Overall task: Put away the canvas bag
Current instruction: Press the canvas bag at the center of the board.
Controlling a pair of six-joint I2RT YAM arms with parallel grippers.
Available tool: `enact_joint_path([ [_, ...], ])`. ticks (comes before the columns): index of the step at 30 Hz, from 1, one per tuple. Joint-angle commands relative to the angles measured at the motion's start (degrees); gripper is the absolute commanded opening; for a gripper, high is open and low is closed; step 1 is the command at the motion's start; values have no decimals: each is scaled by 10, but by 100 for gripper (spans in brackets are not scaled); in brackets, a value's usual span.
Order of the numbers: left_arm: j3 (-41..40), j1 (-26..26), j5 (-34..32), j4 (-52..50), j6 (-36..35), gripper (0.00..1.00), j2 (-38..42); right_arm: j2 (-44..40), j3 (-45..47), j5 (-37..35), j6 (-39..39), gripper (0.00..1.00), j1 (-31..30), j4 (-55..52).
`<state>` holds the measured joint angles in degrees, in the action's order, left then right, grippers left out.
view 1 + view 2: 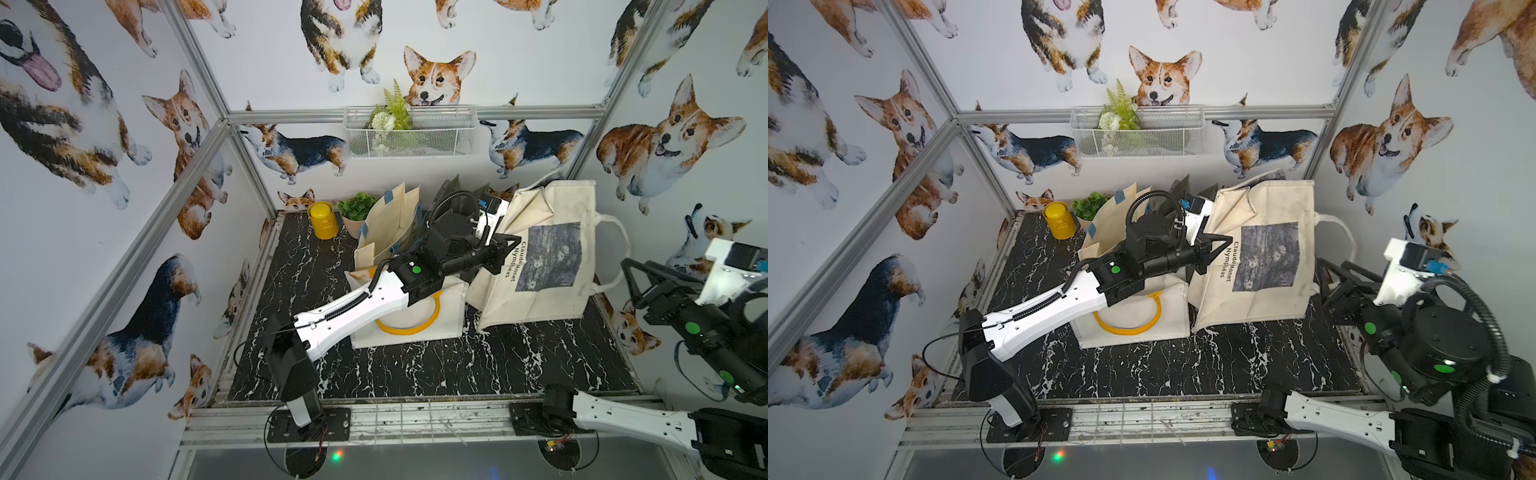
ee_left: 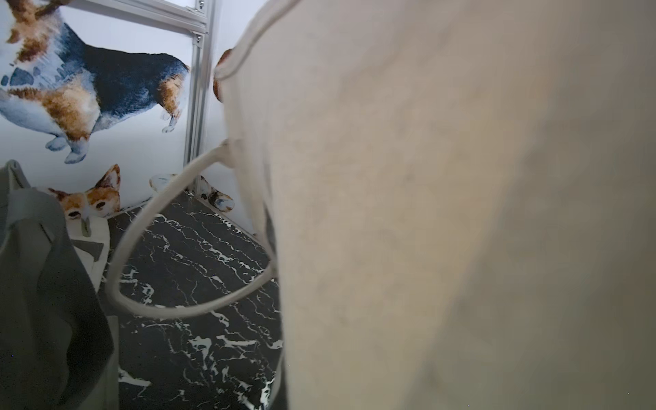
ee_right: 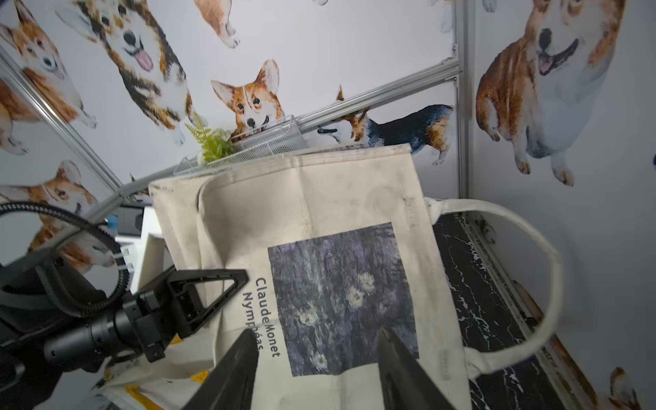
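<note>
The canvas bag (image 1: 548,249) (image 1: 1266,257) is cream with a dark blue painting print and the words "Claude Monet Nymphéas". It is held up in the air on its side, over the right part of the black marble table. My left gripper (image 1: 505,245) (image 1: 1221,245) is shut on the bag's left edge, and in the left wrist view the cloth (image 2: 426,213) fills most of the picture and hides the jaws. One handle (image 3: 532,248) loops out to the right. My right gripper (image 3: 316,332) (image 1: 631,282) is open, drawn back to the right of the bag, with nothing between its fingers.
A second cream bag with a yellow loop handle (image 1: 415,328) lies under my left arm. Upright cream bags (image 1: 395,216) and dark grey ones (image 1: 451,187) stand behind it. A yellow can (image 1: 321,219) and a potted plant (image 1: 357,208) sit back left. A wire basket (image 1: 409,133) hangs on the back wall.
</note>
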<state>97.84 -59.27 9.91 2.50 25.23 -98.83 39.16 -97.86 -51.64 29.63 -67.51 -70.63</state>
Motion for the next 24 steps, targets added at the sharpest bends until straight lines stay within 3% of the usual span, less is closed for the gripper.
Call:
enact_joint_path([
  [1,21,2,-33,52,98,0,-5,23,34,76,-82,61,-1,-13],
  [7,37,1,-100,47,153,0,-4,-25,190,168,-134,62,-1,125],
  [13,53,-21,-182,44,139,0,-8,-71,354,210,-196,61,-1,300],
  [20,70,-49,-267,44,126,0,-16,-66,443,135,-227,62,-1,450],
  [24,82,-61,-310,35,124,0,-19,-71,512,80,-284,62,-1,576],
])
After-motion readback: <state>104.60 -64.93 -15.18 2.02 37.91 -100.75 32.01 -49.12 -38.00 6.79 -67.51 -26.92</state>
